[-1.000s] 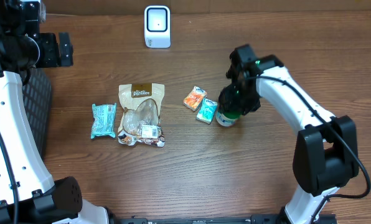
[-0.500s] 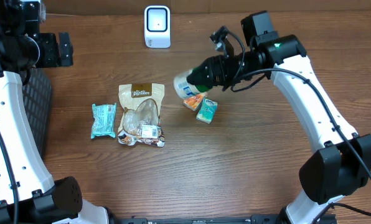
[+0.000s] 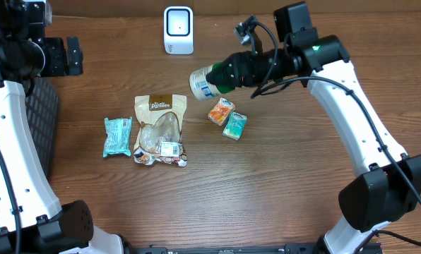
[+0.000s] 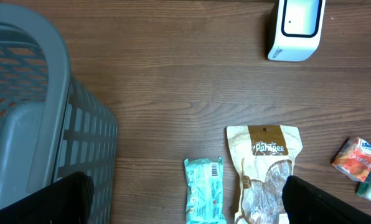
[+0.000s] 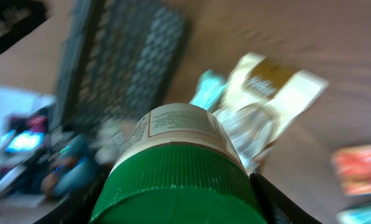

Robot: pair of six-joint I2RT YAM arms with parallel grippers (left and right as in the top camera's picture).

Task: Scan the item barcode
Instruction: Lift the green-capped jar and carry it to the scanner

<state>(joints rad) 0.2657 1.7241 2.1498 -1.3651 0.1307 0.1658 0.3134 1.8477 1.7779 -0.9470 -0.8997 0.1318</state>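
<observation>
**Bottle held sideways near the scanner**

The bottle with a green cap is in the right gripper, whose fingers are clamped on the cap end. The bottle lies on its side in the air. Its white bottom end points to the left. In the overhead view it is to the right of the white scanner and a little below it, apart from it. The right wrist view is blurred, and the cap fills the lower part of it.

Two small packets lie on the table just under the bottle, one orange and one teal, and they touch each other. Further left lie a snack bag and a teal wrapper beside it.

The left gripper is far left, spread wide with nothing in it, over a grey basket.
</observation>
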